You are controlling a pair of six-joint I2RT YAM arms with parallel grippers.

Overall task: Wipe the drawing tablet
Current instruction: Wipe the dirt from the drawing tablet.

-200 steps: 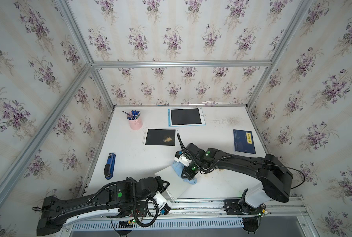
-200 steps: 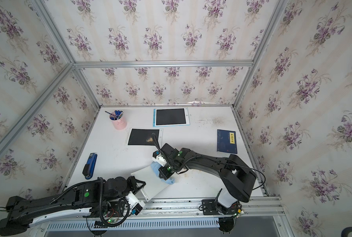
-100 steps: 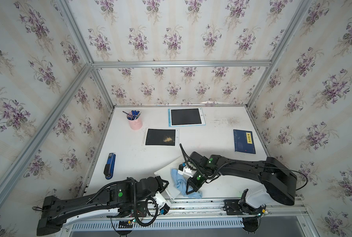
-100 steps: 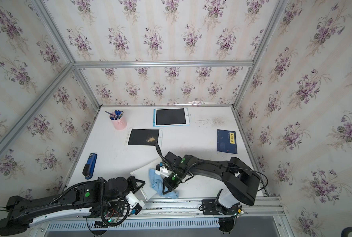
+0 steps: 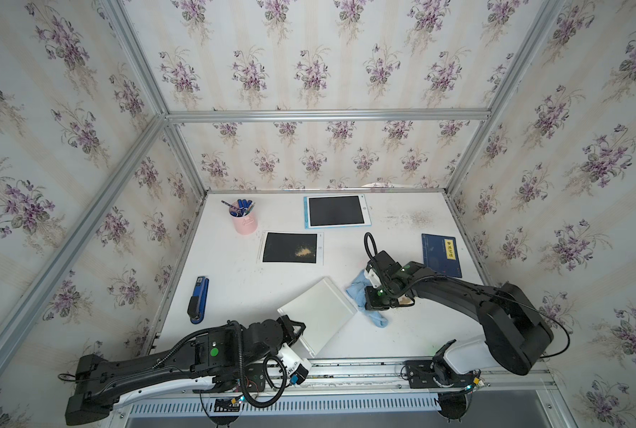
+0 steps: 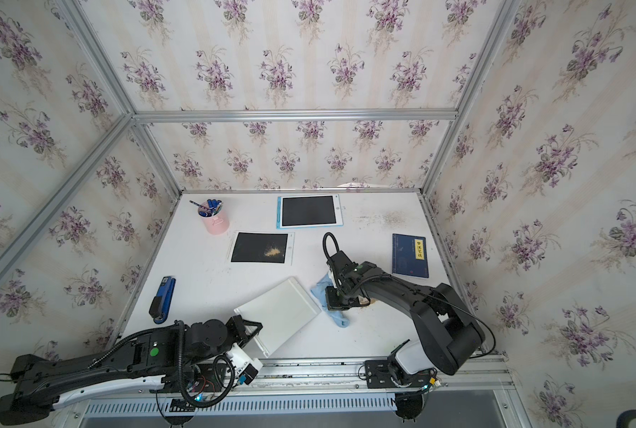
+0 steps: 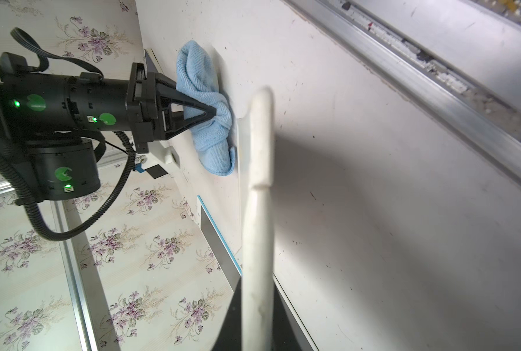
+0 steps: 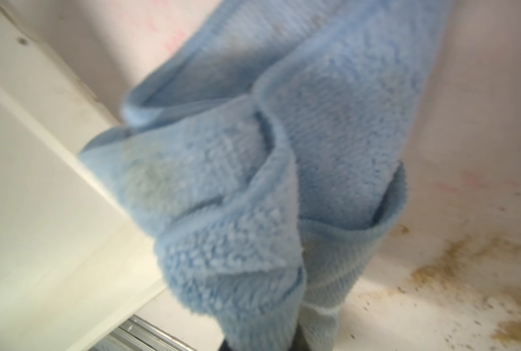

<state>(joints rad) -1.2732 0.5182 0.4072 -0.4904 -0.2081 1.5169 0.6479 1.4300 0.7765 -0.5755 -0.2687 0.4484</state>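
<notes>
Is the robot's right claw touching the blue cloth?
Touching. In the left wrist view, the right gripper has its shut jaws pinched into the bunched blue cloth, with no gap between them.

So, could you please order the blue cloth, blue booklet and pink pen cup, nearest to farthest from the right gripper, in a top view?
1. Blue cloth, pinched in the right gripper.
2. Blue booklet, right side.
3. Pink pen cup, far left.

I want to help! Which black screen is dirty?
The white-framed tablet nearest the pink cup: tan crumbs on its screen. The blue-framed tablet looks clean.
</notes>
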